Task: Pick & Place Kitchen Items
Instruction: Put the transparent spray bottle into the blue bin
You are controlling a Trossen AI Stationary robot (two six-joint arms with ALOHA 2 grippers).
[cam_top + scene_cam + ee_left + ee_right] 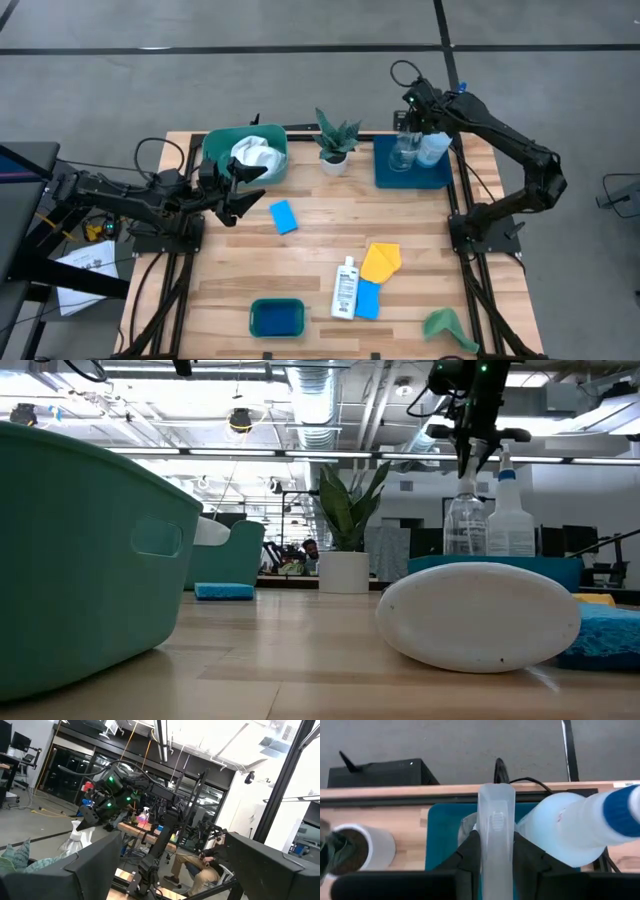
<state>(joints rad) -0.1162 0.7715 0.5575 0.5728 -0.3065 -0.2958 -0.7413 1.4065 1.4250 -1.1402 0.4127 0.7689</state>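
Clear spray bottle (404, 152) stands upright in the dark blue tray (384, 176), its trigger head clamped between the fingers of the right gripper (412, 118) directly above it. White spray bottle (434, 148) stands just beside it (same tray). Left gripper (243, 190), jaws spread, hangs beside the green tub (214, 146), well apart from the tray.

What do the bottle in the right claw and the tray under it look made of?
Clear spray bottle: see-through plastic, probably; the background shows through it. Dark blue tray: seemingly smooth moulded plastic with a raised rim. The right claw is clamped on the bottle's top.
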